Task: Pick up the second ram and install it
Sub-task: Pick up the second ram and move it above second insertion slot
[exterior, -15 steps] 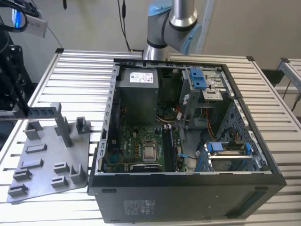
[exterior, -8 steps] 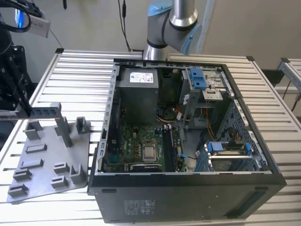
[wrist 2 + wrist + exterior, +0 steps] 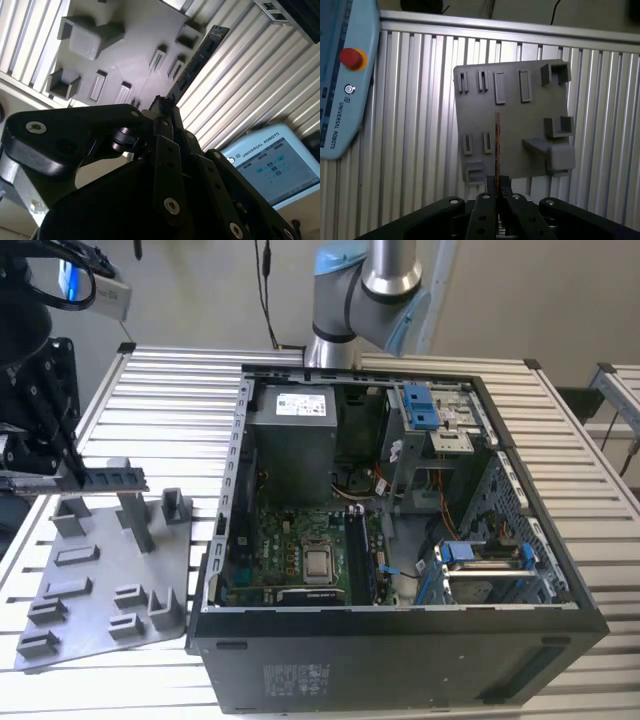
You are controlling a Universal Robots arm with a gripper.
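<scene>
The second ram [image 3: 108,480] is a thin dark stick held level above the grey moulded tray [image 3: 100,580] at the exterior view's left. My gripper [image 3: 74,476] is shut on it near its middle. In the second wrist view the ram [image 3: 200,55] sticks out from my gripper [image 3: 165,102] over the tray [image 3: 125,40]. In the first wrist view I see the ram [image 3: 497,145] edge-on, rising from my gripper [image 3: 497,181] over the tray [image 3: 520,115].
The open computer case [image 3: 400,665] lies to the tray's right on the slatted metal table [image 3: 170,390], with its motherboard [image 3: 300,550] and blue drive-bay clips [image 3: 420,405] exposed. A teach pendant [image 3: 340,75] lies near the tray.
</scene>
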